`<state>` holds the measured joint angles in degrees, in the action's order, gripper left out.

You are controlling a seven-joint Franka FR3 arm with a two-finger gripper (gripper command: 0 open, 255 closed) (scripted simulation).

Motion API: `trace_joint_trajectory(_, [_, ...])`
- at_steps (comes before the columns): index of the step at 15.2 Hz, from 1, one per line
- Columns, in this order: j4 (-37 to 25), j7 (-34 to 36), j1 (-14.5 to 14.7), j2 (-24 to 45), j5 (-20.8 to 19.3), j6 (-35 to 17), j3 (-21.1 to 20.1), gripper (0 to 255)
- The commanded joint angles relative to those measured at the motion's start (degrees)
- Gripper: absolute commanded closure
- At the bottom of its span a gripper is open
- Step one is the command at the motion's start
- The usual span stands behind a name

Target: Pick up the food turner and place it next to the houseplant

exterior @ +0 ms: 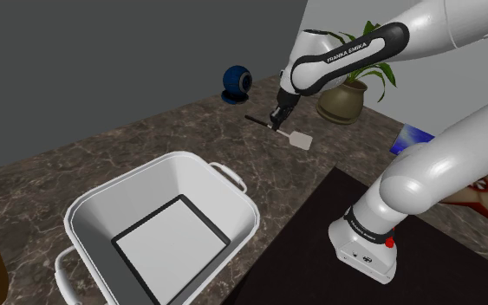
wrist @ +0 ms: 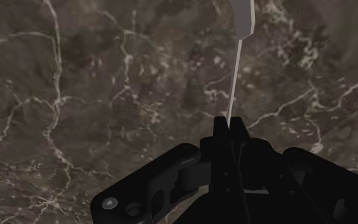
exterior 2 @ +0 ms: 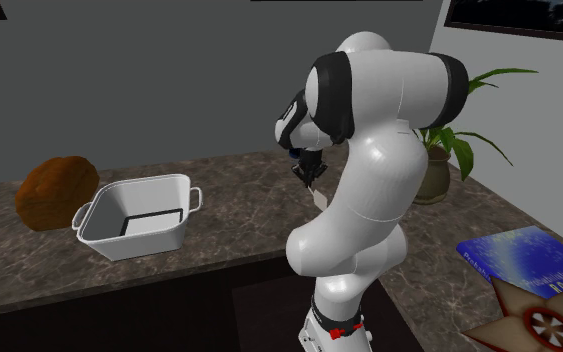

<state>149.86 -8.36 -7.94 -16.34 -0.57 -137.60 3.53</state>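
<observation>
Gripper (exterior: 276,123) is closed on the food turner (exterior: 298,138). In the wrist view the two fingers (wrist: 220,130) sit nearly together, pinching the thin shaft with the pale blade (wrist: 244,19) sticking out past the tips. In the shoulder view the grip is about mid-length: white blade on the side toward the stand, dark handle end toward the blue round thing (exterior: 236,82). Can't tell if the turner is clear of the counter (exterior: 77,165) or touching it.

The turner is over dark veined stone, between the blue round thing and the houseplant (exterior: 348,91). It is near the plant's pot but not beside it.

A white two-handled tub (exterior: 164,230) sits well apart, toward the shoulder view's lower left, with a flat white panel on its bottom. In the second exterior view a brown loaf-like lump (exterior 2: 57,190) is just beside the tub on its left. A blue book (exterior 2: 529,262) and a star-shaped item (exterior 2: 544,325) lie at that view's lower right. The gripper shows just left of the arm there.
</observation>
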Motion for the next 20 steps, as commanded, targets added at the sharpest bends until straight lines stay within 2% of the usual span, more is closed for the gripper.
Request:
trace_joint_trajectory(1, [0.3,0.0,0.0,0.3,0.0,-0.2,0.0,255])
trace_joint_trajectory(6, [0.3,0.0,0.0,0.3,0.0,-0.2,0.0,255])
trace_joint_trajectory(7, [0.3,-0.1,0.0,0.2,0.0,-0.2,0.0,0])
trace_joint_trajectory(12, [0.3,0.0,0.0,0.3,0.0,-0.2,0.0,0])
trace_joint_trajectory(16, [-3.0,0.2,-0.1,-5.1,-0.2,8.3,-0.2,0])
trace_joint_trajectory(20, [-3.0,0.2,-0.1,-5.1,-0.2,8.3,-0.2,0])
